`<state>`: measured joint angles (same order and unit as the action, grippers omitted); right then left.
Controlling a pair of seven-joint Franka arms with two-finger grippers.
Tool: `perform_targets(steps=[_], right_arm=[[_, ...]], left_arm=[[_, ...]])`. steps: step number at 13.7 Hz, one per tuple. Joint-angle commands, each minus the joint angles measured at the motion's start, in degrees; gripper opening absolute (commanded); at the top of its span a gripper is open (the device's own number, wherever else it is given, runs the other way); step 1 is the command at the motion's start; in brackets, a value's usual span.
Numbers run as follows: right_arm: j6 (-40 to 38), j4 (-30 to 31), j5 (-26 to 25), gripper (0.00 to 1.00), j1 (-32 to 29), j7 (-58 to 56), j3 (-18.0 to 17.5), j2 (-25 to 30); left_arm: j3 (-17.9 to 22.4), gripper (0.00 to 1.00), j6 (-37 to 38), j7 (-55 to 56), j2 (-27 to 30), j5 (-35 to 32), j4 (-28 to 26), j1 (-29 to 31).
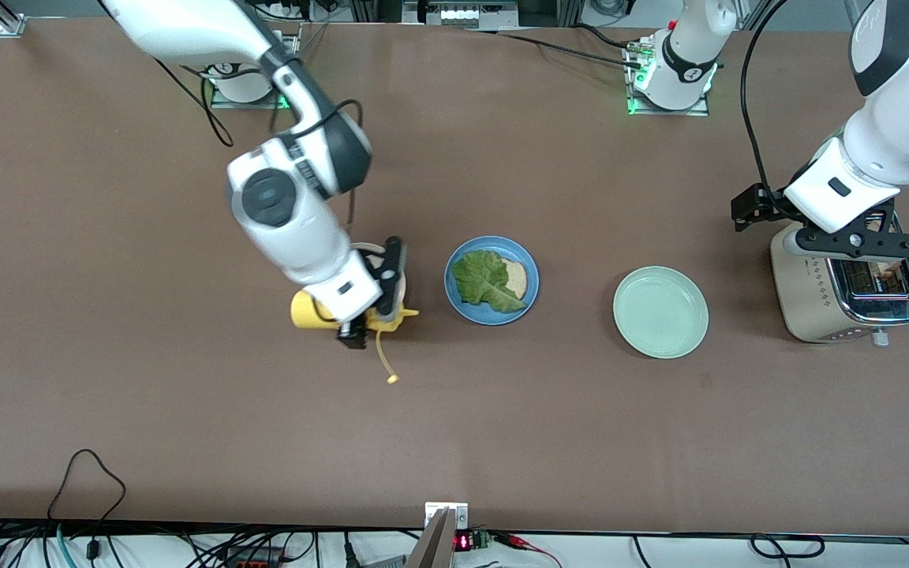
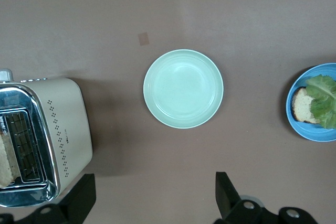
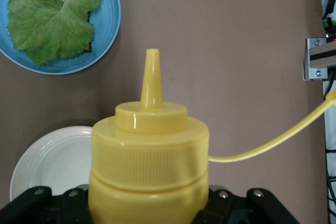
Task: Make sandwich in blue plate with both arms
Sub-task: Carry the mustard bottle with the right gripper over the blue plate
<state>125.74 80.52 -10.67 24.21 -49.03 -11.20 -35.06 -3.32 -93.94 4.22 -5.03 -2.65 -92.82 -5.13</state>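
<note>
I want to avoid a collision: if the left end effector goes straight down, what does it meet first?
Probably the bare brown table beside the cream metal toaster; the open left end effector may graze it, depth is unclear.

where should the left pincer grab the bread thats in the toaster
Take the slice of bread by its upper edge, coming straight down from above, one finger on each flat face. It stands on edge inside the toaster, whose walls close off every other side. The left pincer hangs open beside the toaster, so that approach looks the most direct.
</note>
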Motion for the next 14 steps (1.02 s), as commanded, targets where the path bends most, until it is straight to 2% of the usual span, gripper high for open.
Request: perform_targets(steps=[1,5,9,11,14], right_arm=[[-0.32,-0.54,-6.97,0.28,3.2,4.9,0.74,-1.58],[-3.22,-0.45,-17.69,0.28,7.51,11.49,0.82,-3.78],[-6.2,-0.36,-25.43,0.28,11.81,18.16,1.0,-6.41],[-6.91,-0.36,-28.6,0.28,13.4,21.5,1.0,-7.56],[-7.09,-0.36,-29.93,0.28,14.11,23.19,1.09,-8.44]], left_arm=[[0.24,1.0,0.51,-0.53,0.99,0.81,-0.7,0.03],[0.24,1.0,0.51,-0.53,0.99,0.81,-0.7,-0.06],[0.42,1.0,0.95,0.0,0.9,0.98,-0.61,1.6],[0.42,1.0,1.04,-0.53,0.99,0.72,-0.52,4.15],[0.42,1.0,3.05,-5.69,0.38,0.54,0.8,7.93]])
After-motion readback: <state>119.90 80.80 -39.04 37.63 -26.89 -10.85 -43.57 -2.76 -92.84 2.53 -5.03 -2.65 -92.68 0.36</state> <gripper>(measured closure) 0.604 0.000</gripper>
